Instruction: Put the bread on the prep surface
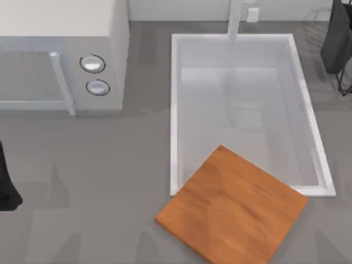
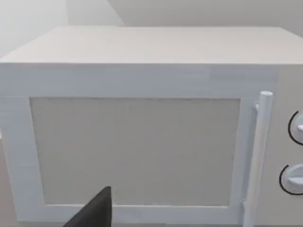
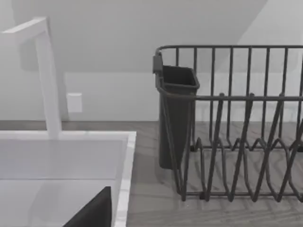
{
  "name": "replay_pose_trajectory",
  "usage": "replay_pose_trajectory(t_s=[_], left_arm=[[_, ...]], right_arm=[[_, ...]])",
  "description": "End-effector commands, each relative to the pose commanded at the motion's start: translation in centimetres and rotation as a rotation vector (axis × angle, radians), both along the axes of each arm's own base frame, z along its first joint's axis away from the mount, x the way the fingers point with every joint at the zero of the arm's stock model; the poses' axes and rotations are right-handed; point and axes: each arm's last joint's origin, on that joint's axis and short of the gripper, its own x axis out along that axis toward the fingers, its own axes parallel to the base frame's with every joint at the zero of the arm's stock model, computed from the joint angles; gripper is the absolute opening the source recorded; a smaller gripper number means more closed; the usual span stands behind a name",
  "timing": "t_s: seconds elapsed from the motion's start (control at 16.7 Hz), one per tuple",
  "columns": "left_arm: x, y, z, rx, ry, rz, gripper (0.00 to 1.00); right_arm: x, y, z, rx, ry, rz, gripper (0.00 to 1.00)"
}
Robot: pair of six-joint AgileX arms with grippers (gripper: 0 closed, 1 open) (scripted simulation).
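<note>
While looking down from above, see an orange-brown prep surface (image 1: 234,206) lying tilted, one corner over the white sink (image 1: 176,110); bread not found. From the left wrist, face a white microwave (image 2: 142,71); from the right, a dark dish rack (image 3: 236,142) with a utensil holder. Cannot tell either claw's state.

The grey countertop (image 1: 82,176) carries a microwave (image 1: 60,49), a wooden board (image 1: 231,209) partly overlapping the sink (image 1: 242,104), and seemingly a dish rack (image 3: 236,132).
</note>
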Motion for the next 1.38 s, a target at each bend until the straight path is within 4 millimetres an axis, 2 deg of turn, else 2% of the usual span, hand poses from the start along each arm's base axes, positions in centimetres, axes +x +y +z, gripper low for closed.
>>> replay_pose_trajectory(t_s=[0.24,0.42,0.6,0.78,0.9,1.14,1.38], left_arm=[[0.0,0.0,0.0,0.000,0.000,0.000,1.00],[0.0,0.0,0.0,0.000,0.000,0.000,1.00],[0.0,0.0,0.0,0.000,0.000,0.000,1.00],[0.0,0.0,0.0,0.000,0.000,0.000,1.00],[0.0,0.0,0.0,0.000,0.000,0.000,1.00],[0.0,0.0,0.0,0.000,0.000,0.000,1.00],[0.0,0.0,0.0,0.000,0.000,0.000,1.00]], right_arm=[[0.0,-0.1,0.5,-0.002,0.024,-0.008,1.00],[0.4,-0.3,2.4,-0.006,0.124,-0.031,1.00],[1.8,-0.7,4.6,-0.008,0.311,-0.058,1.00],[4.7,-1.4,6.1,0.001,0.574,-0.085,1.00],[7.3,-2.1,6.4,0.015,0.773,-0.102,1.00],[12.8,-3.8,5.3,0.055,1.138,-0.124,1.00],[17.2,-5.7,3.5,0.098,1.391,-0.134,1.00]])
